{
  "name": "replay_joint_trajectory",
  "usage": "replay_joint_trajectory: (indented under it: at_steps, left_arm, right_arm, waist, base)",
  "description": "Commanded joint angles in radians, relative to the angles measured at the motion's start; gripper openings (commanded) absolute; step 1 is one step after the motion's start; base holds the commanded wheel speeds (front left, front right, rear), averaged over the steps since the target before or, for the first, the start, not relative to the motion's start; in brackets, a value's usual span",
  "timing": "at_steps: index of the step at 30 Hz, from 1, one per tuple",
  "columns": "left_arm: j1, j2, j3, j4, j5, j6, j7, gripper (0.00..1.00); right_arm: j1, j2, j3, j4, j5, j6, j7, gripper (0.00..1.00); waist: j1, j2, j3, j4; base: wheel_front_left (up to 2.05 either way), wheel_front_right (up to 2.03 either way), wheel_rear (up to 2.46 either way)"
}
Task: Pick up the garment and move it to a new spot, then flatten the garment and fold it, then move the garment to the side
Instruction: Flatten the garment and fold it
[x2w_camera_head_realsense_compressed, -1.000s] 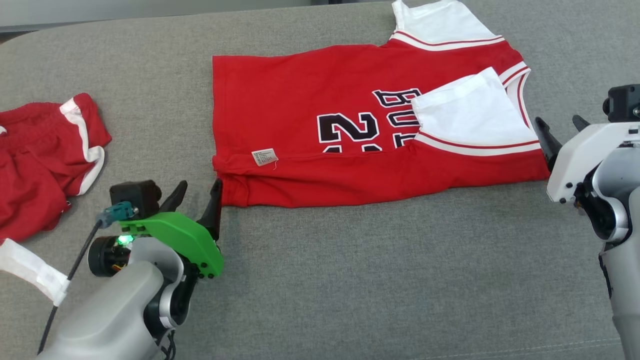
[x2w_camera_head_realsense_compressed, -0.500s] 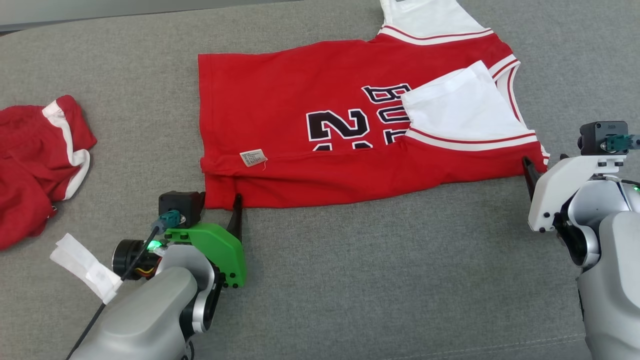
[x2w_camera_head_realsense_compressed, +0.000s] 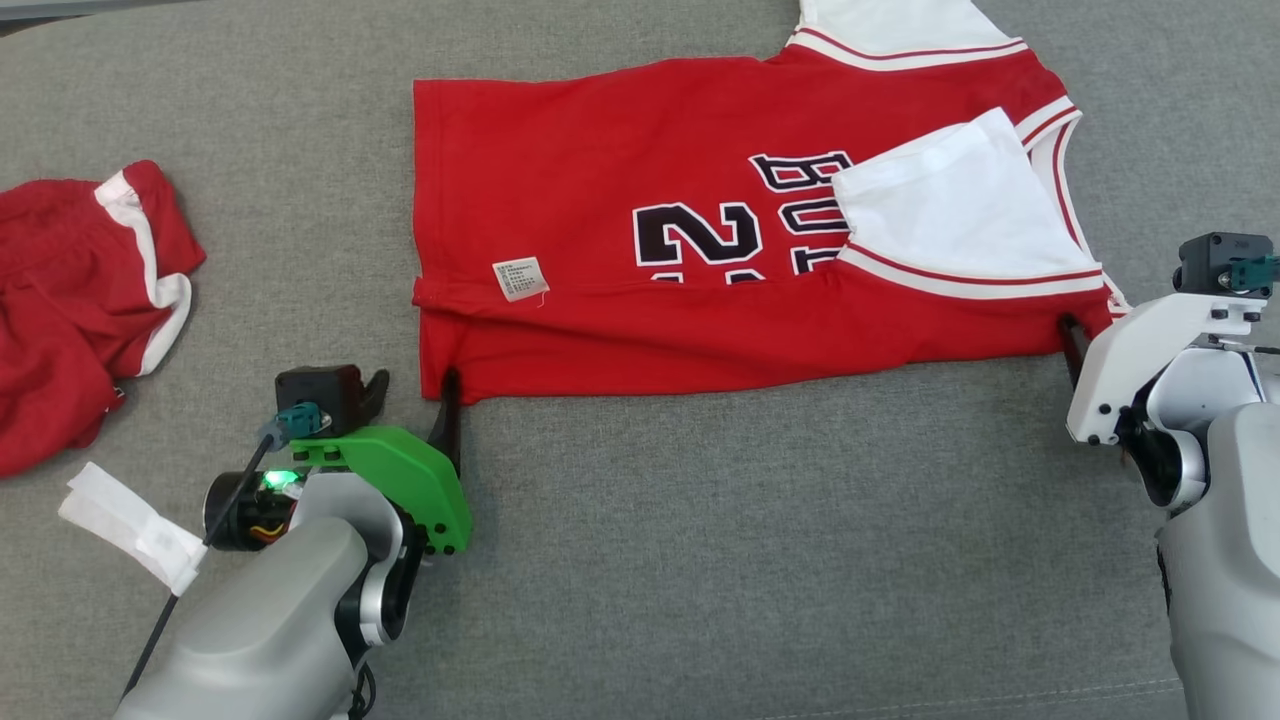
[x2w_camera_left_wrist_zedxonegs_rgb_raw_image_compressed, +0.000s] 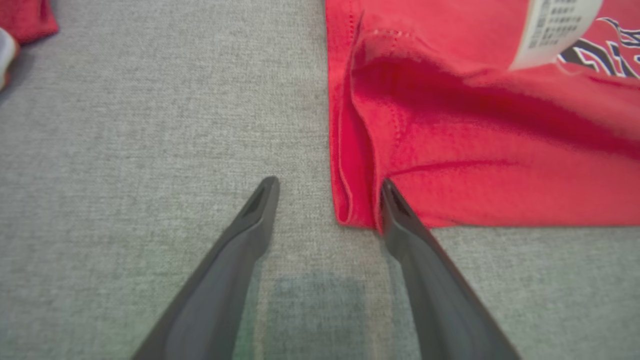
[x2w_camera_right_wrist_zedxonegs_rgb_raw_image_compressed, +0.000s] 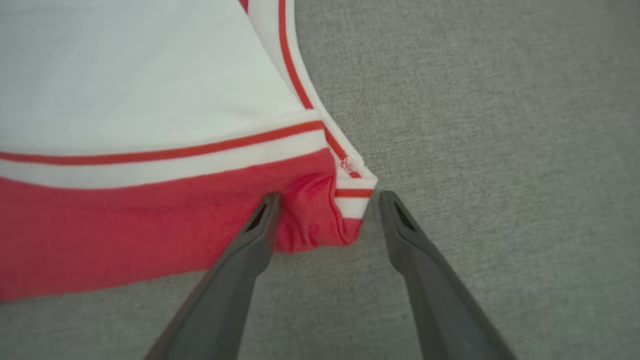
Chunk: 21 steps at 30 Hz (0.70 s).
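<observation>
The red jersey (x2w_camera_head_realsense_compressed: 700, 250) lies partly folded on the grey fabric surface (x2w_camera_head_realsense_compressed: 750, 560), its near long edge turned over the number and a white sleeve laid across the chest. The left end effector (x2w_camera_left_wrist_zedxonegs_rgb_raw_image_compressed: 328, 182) stands wide, its fingers astride the jersey's near hem corner, while the right end effector (x2w_camera_right_wrist_zedxonegs_rgb_raw_image_compressed: 330, 196), equally wide, straddles the near shoulder corner by the striped trim. Crumpled red shorts (x2w_camera_head_realsense_compressed: 80, 290) lie well apart to the left.

Jersey (x2w_camera_head_realsense_compressed: 620, 160): one. Shorts (x2w_camera_head_realsense_compressed: 70, 290): one pair. Tag (x2w_camera_head_realsense_compressed: 520, 279) on jersey: one. White tape strip (x2w_camera_head_realsense_compressed: 130, 525): one. Hands: two, left hand (x2w_camera_head_realsense_compressed: 414, 382) and right hand (x2w_camera_right_wrist_zedxonegs_rgb_raw_image_compressed: 330, 196).
</observation>
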Motion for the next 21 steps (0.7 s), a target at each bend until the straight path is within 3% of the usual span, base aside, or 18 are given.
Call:
replay_joint_trajectory:
  at_steps: [1, 2, 3, 8, 12, 16, 21]
  left_arm:
    - [0.023, 0.0, -0.02, 0.006, -0.015, -0.032, 0.033, 0.81]
    - [0.025, -0.003, -0.02, 0.002, -0.021, -0.048, 0.039, 0.41]
    - [0.025, -0.003, -0.028, -0.001, -0.024, -0.074, 0.047, 0.0]
    - [0.041, -0.005, -0.024, 0.001, -0.056, -0.134, 0.07, 0.0]
    - [0.061, 0.031, -0.011, -0.052, -0.081, -0.159, 0.074, 0.0]
    - [0.106, 0.086, 0.003, -0.14, -0.112, -0.145, 0.093, 0.0]
    - [0.187, 0.168, 0.009, -0.278, -0.148, -0.094, 0.126, 0.0]
  right_arm:
    - [0.001, 0.006, 0.001, 0.02, 0.014, -0.001, 0.017, 0.85]
    - [0.0, 0.004, 0.005, 0.026, 0.019, -0.001, 0.024, 0.16]
    - [-0.001, 0.006, 0.01, 0.033, 0.031, -0.001, 0.031, 0.0]
    - [0.004, -0.006, 0.005, 0.033, 0.072, -0.002, 0.021, 0.0]
    - [0.048, -0.02, -0.016, -0.022, 0.106, -0.002, 0.02, 0.0]
    - [0.123, -0.013, -0.023, -0.1, 0.126, -0.002, 0.058, 0.0]
    - [0.229, 0.01, -0.037, -0.211, 0.169, -0.002, 0.123, 0.0]
  waist:
    - [0.0, -0.0001, 0.002, 0.001]
    - [0.0, -0.0001, 0.002, 0.001]
    - [0.0, -0.0001, 0.002, -0.001]
    - [0.0, -0.0001, -0.014, -0.006]
    - [0.0, -0.0001, -0.054, -0.006]
    - [0.0, -0.0001, -0.088, -0.008]
    - [0.0, -0.0001, -0.122, -0.009]
  base:
    - [0.0, 0.0, 0.0]
    - [0.0, 0.0, 0.0]
    - [0.0, 0.0, 0.0]
    - [0.0, 0.0, 0.0]
    - [0.0, 0.0, 0.0]
    - [0.0, 0.0, 0.0]
    - [0.0, 0.0, 0.0]
